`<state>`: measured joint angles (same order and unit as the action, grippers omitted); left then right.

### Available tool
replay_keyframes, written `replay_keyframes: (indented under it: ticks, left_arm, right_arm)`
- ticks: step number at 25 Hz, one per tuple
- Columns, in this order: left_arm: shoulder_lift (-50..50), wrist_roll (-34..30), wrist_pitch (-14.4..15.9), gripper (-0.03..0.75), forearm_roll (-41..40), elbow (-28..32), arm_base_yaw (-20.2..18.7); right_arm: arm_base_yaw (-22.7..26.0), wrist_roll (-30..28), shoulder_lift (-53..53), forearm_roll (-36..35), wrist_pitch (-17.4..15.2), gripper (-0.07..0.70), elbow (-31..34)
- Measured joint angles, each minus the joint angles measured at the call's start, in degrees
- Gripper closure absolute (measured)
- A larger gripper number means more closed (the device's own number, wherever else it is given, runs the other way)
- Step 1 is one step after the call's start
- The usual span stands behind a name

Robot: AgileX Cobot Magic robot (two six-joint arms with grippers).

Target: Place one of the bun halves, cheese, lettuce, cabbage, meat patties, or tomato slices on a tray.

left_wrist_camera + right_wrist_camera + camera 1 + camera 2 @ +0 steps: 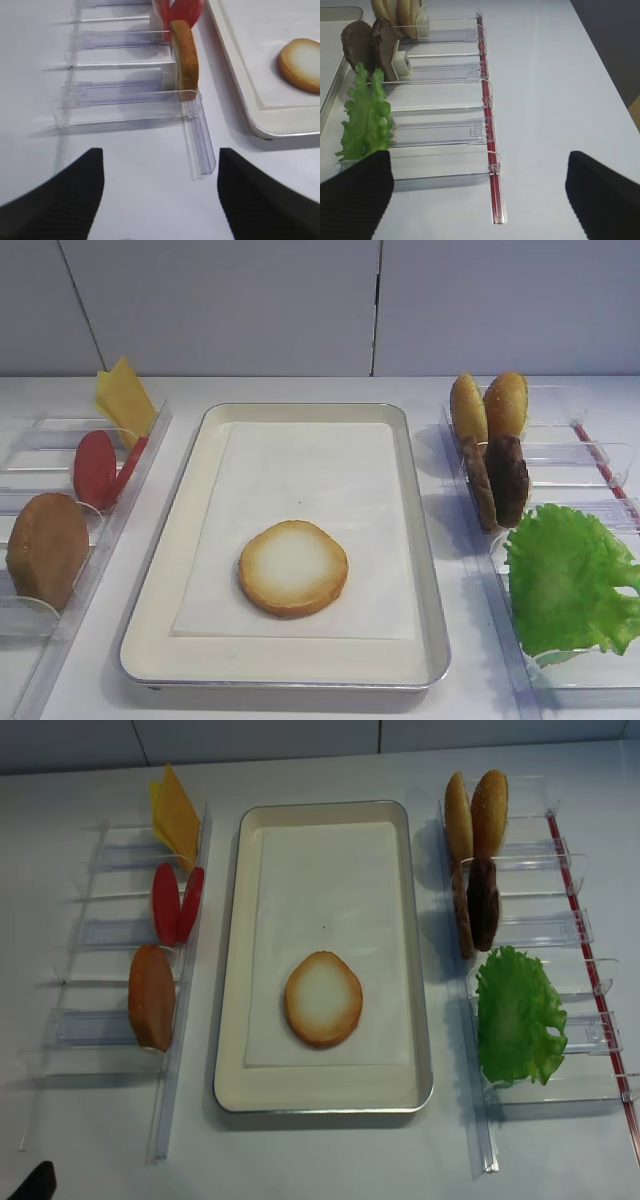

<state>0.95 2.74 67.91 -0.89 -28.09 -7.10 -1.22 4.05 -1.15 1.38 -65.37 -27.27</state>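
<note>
Both end effectors, left (159, 192) and right (479, 192), cropped, spread wide, empty. Tray (190, 490): one bun half (293, 568). Two patties (498, 482), two tomato slices (100, 468).

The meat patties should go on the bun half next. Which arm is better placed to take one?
Probably the right. The meat patties stand in the right-side bins just ahead of the open right gripper; the left gripper faces the brown bun and tomato slices.
</note>
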Motion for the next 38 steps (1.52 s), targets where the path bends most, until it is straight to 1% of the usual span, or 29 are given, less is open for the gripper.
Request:
replay_keyframes:
  ticks: [4,11,16,38]
  left_arm:
    - [0.00,0.00,0.00,0.246,0.00,0.00,4.04]
    - [0.00,0.00,0.00,0.246,0.00,0.00,6.39]
    - [0.00,0.00,0.00,0.246,0.00,0.00,6.87]
    - [0.00,0.00,0.00,0.246,0.00,0.00,6.87]
  right_arm:
    - [0.00,0.00,0.00,0.00,0.00,-0.060,0.00]
    - [0.00,0.00,0.00,0.00,0.00,-0.060,0.00]
    - [0.00,0.00,0.00,0.00,0.00,-0.060,0.00]
    - [0.00,0.00,0.00,0.00,0.00,-0.060,0.00]
